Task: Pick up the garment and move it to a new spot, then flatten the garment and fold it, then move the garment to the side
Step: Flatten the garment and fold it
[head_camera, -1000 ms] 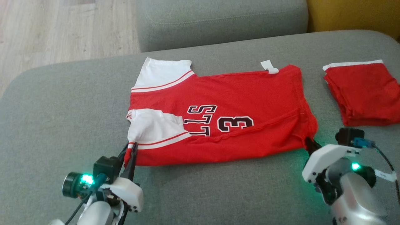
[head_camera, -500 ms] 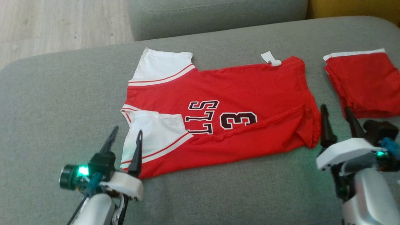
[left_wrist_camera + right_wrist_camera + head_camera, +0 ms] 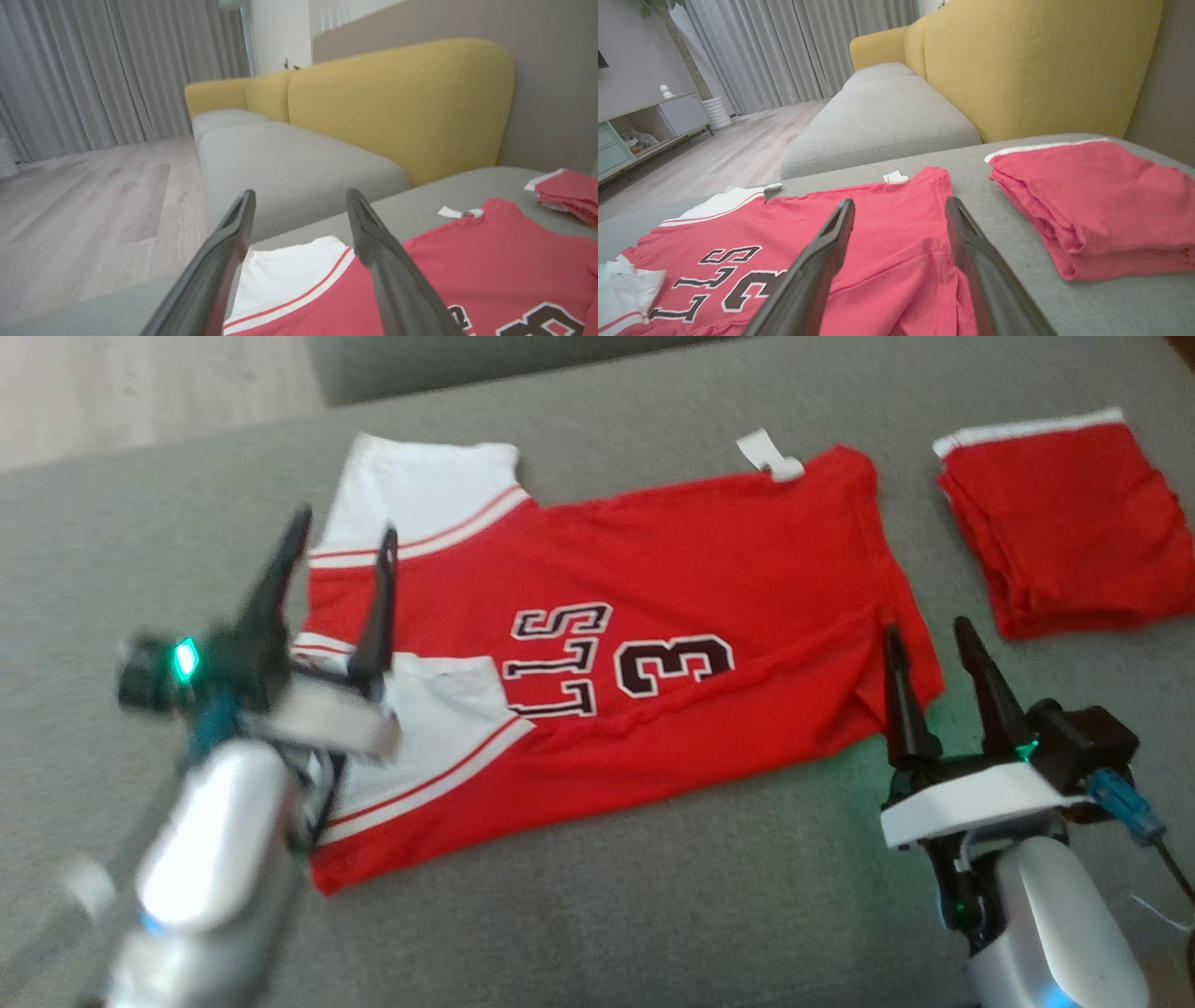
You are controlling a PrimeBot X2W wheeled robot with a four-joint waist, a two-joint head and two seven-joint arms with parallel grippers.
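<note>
Shirt (image 3: pixel 653 644) lies flat on grey cushion (image 3: pixel 653 896), long axis 9-to-3 o'clock in head view. L gripper (image 3: pixel 344 523) wide open, empty, over sleeve end. R gripper (image 3: pixel 926 628) wide open, empty, just off hem end, shirt at its 10 o'clock. Next fold prob. needs both arms; each is nearest its own end.

Grey sofa (image 3: pixel 653 905), yellow backrest (image 3: pixel 397 102), wood floor (image 3: pixel 93 210)
</note>
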